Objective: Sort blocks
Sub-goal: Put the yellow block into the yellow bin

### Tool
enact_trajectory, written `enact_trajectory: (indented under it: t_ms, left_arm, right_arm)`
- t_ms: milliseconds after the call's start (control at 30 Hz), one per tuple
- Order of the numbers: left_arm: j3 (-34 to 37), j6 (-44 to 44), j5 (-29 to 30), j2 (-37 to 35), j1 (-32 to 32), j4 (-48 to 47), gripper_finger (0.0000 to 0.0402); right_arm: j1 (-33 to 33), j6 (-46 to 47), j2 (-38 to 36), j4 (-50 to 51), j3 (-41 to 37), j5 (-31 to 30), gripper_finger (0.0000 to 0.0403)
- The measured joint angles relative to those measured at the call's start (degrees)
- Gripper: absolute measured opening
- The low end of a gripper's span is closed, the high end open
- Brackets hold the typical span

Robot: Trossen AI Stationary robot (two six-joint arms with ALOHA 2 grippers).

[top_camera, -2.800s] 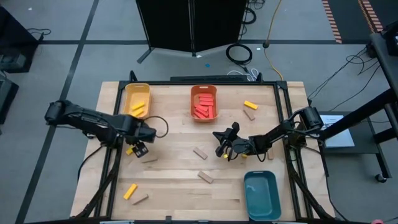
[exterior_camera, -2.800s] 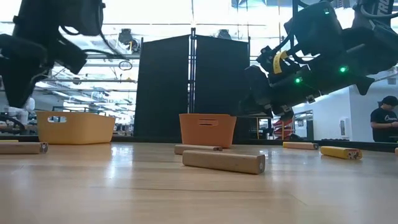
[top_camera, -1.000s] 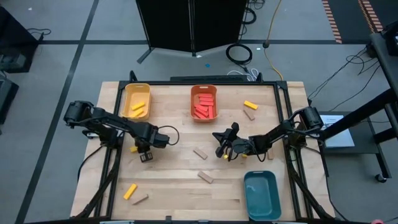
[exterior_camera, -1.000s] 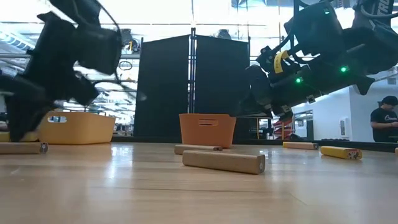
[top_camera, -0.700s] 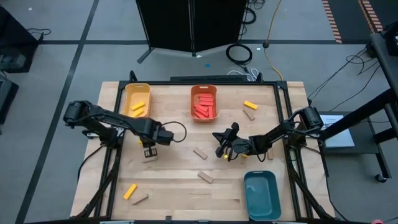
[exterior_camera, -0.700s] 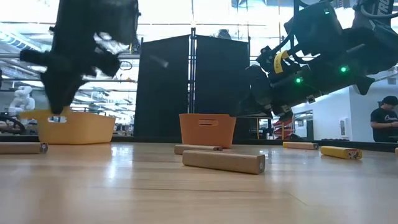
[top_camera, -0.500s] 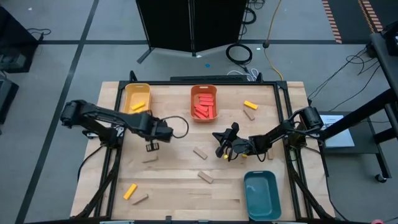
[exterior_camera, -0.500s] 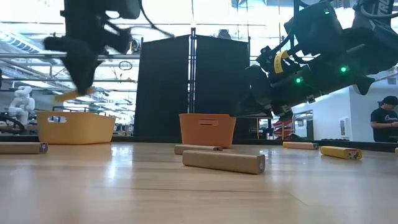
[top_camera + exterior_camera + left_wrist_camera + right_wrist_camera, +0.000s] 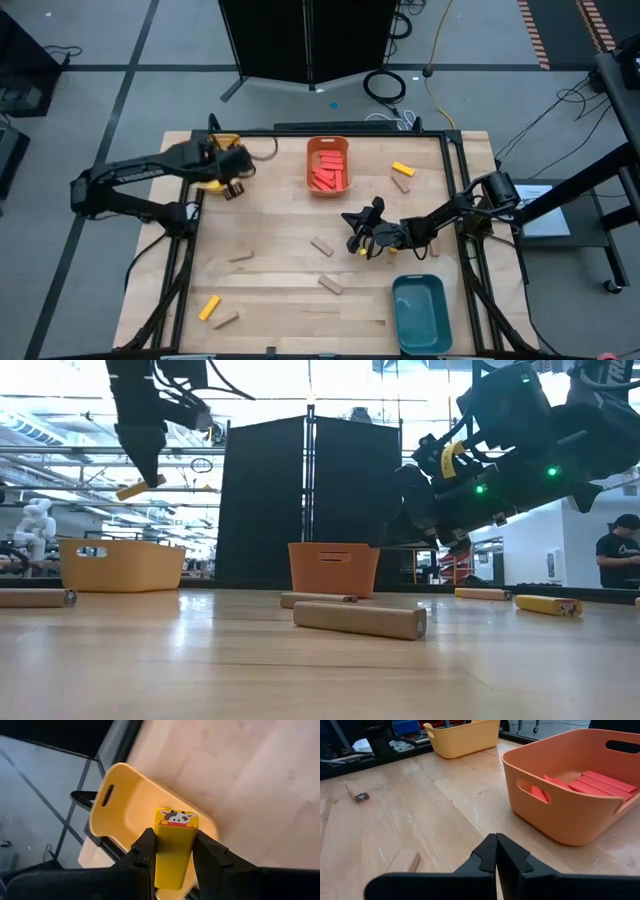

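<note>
Risk: drop missing the yellow bin

Left gripper is clamped on a small yellow rectangular wooden block with a cow sticker, held high over the near-right edge of the yellow plastic bin at the table's far left. You're over the rim, not the middle. Release here and the block could clip the wall and bounce out onto the light wooden table. It also sits tilted in the low view, so it may tumble on release. Move further over the bin before you let go.

Right gripper has its fingers pressed together, empty, hanging mid-table near the orange plastic bin holding red blocks.

Versus a second ago: the left arm has swung from mid-left of the table, where it hung low beside a tan block, up and back to the bin. Right arm hasn't moved. Loose tan and yellow blocks lie where they were.
</note>
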State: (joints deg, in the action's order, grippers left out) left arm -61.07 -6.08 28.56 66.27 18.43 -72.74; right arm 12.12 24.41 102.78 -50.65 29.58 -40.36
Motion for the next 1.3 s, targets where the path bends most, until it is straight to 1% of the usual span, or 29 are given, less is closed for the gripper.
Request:
enact_trajectory:
  t_ms: [100,200,267,367,467,733,1067,1300]
  left_arm:
    - [1.19,2.43,-0.95,-0.57,7.03,5.20,0.0083]
    - [3.04,2.69,-5.73,0.06,13.47,9.92,0.0083]
    - [3.93,2.74,-7.83,1.18,17.26,11.19,0.0083]
    - [4.29,-0.57,-7.88,3.72,21.83,10.78,0.0084]
    - [4.29,-0.93,-7.01,5.87,24.28,10.53,0.0087]
    - [4.29,-1.44,-7.12,9.46,24.41,10.71,0.0123]
    - [4.29,-2.39,-7.48,9.72,23.81,9.96,0.0186]
    - [4.29,-2.58,-7.51,9.71,22.73,8.10,0.0194]
  right_arm:
    - [-0.02,0.00,0.00,0.00,0.00,0.00,0.0000]
    - [0.00,-0.01,0.00,0.00,0.00,0.00,0.0000]
    - [0.00,-0.01,0.00,0.00,0.00,-0.02,0.0000]
    - [-0.02,-0.09,0.00,0.02,0.00,0.00,0.0000]
    - [-0.01,-0.24,0.00,0.41,0.00,-0.01,0.0000]
    - [0.00,-0.25,0.00,0.81,0.00,0.00,0.0000]
    - [-0.02,-0.25,0.00,0.83,0.00,0.00,0.0000]
    - [-0.02,0.28,0.00,0.81,0.00,0.00,0.0000]
